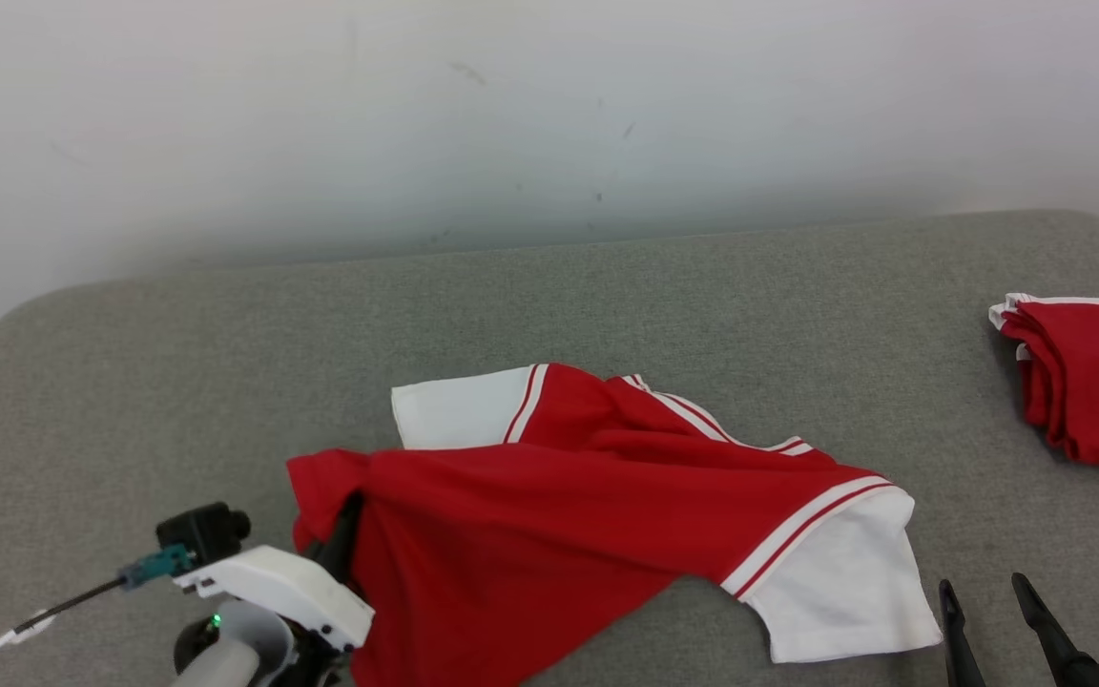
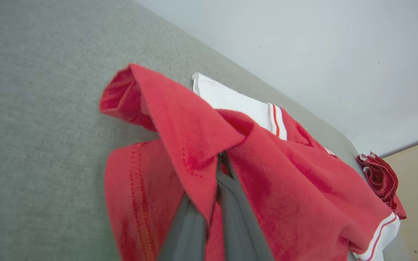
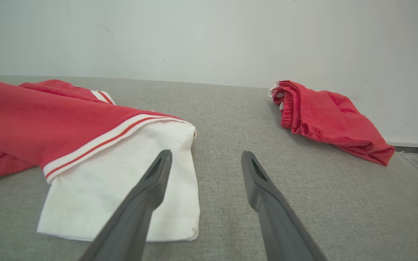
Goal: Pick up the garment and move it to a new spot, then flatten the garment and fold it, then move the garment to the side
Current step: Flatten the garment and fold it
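Grey fabric-covered table with rounded corners, scuffed white wall behind, soft even light

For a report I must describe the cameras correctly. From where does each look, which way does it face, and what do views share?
Head view: on the head, facing forward and down at the table and red-and-white shirt; left tool lower left, shut on the shirt, open right tool lower right.
Left wrist view: on the left wrist, facing along its fingers into the pinched red cloth.
Right wrist view: on the right wrist, facing along its spread fingers towards the wall.
All three share the shirt and a second red garment.
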Available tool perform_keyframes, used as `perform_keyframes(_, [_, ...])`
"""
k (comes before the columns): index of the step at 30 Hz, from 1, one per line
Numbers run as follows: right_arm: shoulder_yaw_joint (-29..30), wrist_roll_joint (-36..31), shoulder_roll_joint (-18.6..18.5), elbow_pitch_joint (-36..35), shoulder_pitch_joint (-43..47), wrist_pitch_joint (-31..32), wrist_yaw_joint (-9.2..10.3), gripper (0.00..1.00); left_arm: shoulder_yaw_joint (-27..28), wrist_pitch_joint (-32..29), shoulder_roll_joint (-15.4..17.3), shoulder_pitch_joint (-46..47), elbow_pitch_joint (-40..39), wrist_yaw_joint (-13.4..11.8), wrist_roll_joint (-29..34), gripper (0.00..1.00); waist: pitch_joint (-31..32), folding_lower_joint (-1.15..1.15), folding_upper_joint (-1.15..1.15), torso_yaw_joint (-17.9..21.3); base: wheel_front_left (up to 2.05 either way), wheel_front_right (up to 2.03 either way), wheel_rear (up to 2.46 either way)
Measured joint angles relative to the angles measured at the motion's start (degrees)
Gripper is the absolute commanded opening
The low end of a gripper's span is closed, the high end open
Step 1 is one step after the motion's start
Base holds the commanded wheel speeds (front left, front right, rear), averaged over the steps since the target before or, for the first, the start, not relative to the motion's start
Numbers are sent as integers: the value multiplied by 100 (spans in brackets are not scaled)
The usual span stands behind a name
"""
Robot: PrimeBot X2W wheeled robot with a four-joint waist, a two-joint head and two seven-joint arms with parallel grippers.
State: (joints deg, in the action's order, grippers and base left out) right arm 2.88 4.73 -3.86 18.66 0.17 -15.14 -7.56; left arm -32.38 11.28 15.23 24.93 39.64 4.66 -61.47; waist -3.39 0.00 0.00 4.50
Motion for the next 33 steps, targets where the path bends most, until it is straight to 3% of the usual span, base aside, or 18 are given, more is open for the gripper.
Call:
perform_keyframes(8, [-58, 0, 19, 9, -72, 0, 0, 100, 178, 194, 308, 793, 438, -77, 301, 0, -49, 0, 0, 52, 0, 0, 0])
perform_keyframes(12, [-75, -1, 23, 40, -80, 0, 0, 100, 86, 90, 292, 873, 728, -65, 332, 0, -44, 0, 0, 74, 0, 0, 0])
perform_keyframes(13, [-73, -1, 25, 46, -80, 0, 0, 100, 87, 85, 266, 870, 790, -59, 323, 5, -35, 0, 0, 77, 0, 0, 0])
perform_keyframes(14, [-67, -2, 25, 53, -79, 0, 0, 100, 88, 71, 240, 864, 847, -58, 299, 36, -24, 0, 0, 76, 0, 0, 0])
perform_keyframes(15, [-60, -3, 25, 58, -77, 0, 0, 100, 53, 67, 230, 845, 898, -63, 312, 36, -11, 0, 0, 73, 0, 0, 0])
perform_keyframes(16, [-55, -3, 25, 63, -69, 0, 0, 100, 29, 58, 223, 805, 946, -68, 335, 89, 7, 0, 0, 68, 0, 0, 0])
perform_keyframes(17, [-49, -4, 27, 66, -56, 0, 0, 100, 11, 64, 216, 755, 985, -125, 345, 100, 25, 0, 0, 62, 0, 0, 0])
perform_keyframes(25, [57, -8, 30, 70, 148, 0, 0, 100, 22, 268, 281, 90, 520, -481, 461, 100, 240, 0, 0, -67, 0, 0, 0])
perform_keyframes(33, [30, -8, 45, 29, 172, 0, 0, 100, -115, 87, 511, -1014, -920, -991, 479, 100, 318, 0, 0, -190, 0, 0, 0])
